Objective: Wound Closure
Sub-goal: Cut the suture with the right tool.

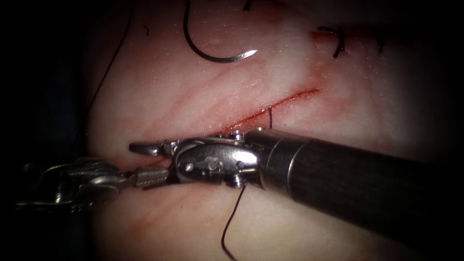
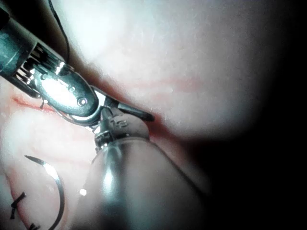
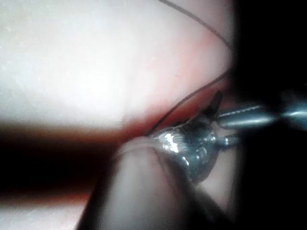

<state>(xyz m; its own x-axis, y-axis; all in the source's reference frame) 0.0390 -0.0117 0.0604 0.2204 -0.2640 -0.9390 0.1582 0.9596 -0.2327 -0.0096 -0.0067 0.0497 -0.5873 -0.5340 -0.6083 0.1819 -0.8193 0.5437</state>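
Steel needle (image 1: 212, 50) lies loose on the pale tissue (image 1: 159, 82), above the cut (image 1: 285, 100), held by neither tool.

The right claw (image 1: 145, 164) reaches in low over the cut's left end with its two jaws parted, the upper one at the cut, the lower one touching the left claw (image 1: 113, 182); nothing visible sits between them. Whether the left claw is parted or closed cannot be told. Dark thread (image 1: 232, 217) trails below the right tool's wrist, and a stitch (image 1: 338, 41) sits further right.

needle (image 1: 212, 57): shiny metal | tissue (image 1: 159, 82): moist, glossy | thread (image 1: 232, 220): dark, matt
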